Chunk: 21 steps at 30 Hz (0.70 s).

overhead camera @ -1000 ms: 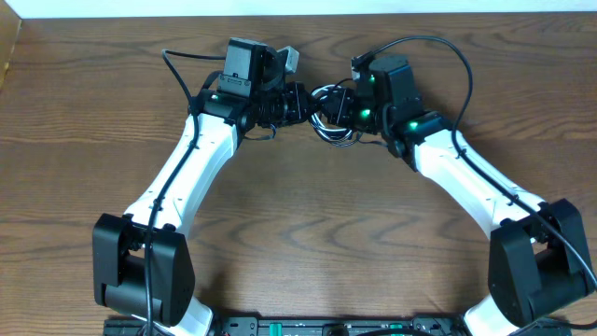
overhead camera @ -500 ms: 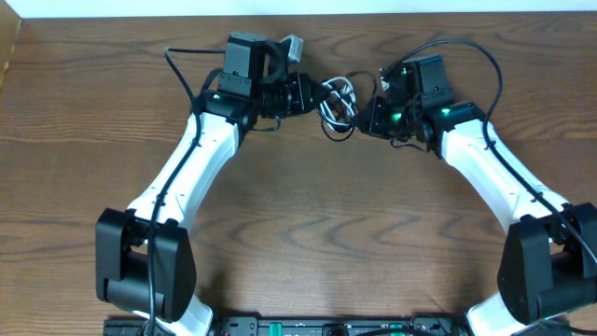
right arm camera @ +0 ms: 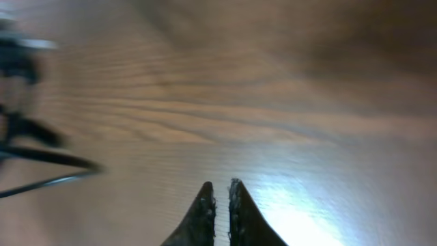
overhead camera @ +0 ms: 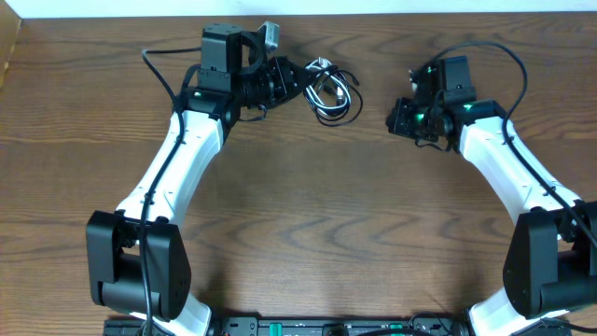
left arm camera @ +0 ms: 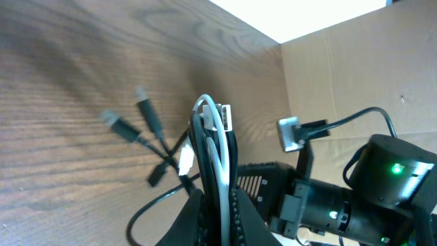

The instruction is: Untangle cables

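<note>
The white cable [overhead camera: 322, 78] and the black cable [overhead camera: 334, 105] hang tangled in a small bundle above the back middle of the table. My left gripper [overhead camera: 298, 84] is shut on the bundle's left end. In the left wrist view the white cable [left arm camera: 212, 147] and the black cable [left arm camera: 199, 157] run side by side between the jaws [left arm camera: 220, 212], and blurred black plug ends [left arm camera: 145, 111] stick out to the left. My right gripper [overhead camera: 395, 119] is off to the bundle's right, apart from it. Its fingers [right arm camera: 222, 188] are slightly open and empty, with a black cable strand [right arm camera: 48, 179] at the left edge of the right wrist view.
A cardboard box [overhead camera: 8, 47] stands at the table's far left corner. A cardboard wall [left arm camera: 341, 68] shows behind the table in the left wrist view. The table's far edge [overhead camera: 373, 13] runs just behind both grippers.
My right gripper has come off the bundle and moved right. My left gripper has carried the cable bundle left and toward the back.
</note>
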### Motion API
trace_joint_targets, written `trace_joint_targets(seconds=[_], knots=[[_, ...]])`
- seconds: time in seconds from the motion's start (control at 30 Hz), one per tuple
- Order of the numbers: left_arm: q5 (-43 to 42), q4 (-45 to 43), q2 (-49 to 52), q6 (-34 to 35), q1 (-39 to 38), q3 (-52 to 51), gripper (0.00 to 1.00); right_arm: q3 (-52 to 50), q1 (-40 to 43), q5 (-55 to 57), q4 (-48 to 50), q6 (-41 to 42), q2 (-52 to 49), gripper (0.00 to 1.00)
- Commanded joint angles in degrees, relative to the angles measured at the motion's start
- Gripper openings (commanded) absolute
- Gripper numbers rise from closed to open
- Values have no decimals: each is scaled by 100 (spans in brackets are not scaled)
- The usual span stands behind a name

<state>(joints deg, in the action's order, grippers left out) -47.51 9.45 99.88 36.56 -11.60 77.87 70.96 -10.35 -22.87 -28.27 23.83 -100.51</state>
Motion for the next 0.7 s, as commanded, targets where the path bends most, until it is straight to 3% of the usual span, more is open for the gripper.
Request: trace_joint_targets(seconds=[0.0,0.07,0.13,0.23,0.37,0.5,0.67], knots=[[358,-13,-107,1648,17,111,7,-2,-13,-1550,341,-590,-9,38],[511,-13,-107,2553,17,111,7,-2,-13,-1775,595,-586,-9,50],[514,-15,-107,3324,17,111,7,-2,-28,-1943,828,-542,-9,56],[457,-15,-107,4485,17,111,7,-2,-142,-1696,1110,-376,-11,58],[177,-15,-107,5571,17,111,7,-7,-304,-334,1073,584,-11,58],[-59,-17,-107,6039,17,111,7,-26,-426,636,1023,1119,-11,56],[-232,-20,-109,6199,28,111,7,-26,-448,1368,680,1215,-11,54]])
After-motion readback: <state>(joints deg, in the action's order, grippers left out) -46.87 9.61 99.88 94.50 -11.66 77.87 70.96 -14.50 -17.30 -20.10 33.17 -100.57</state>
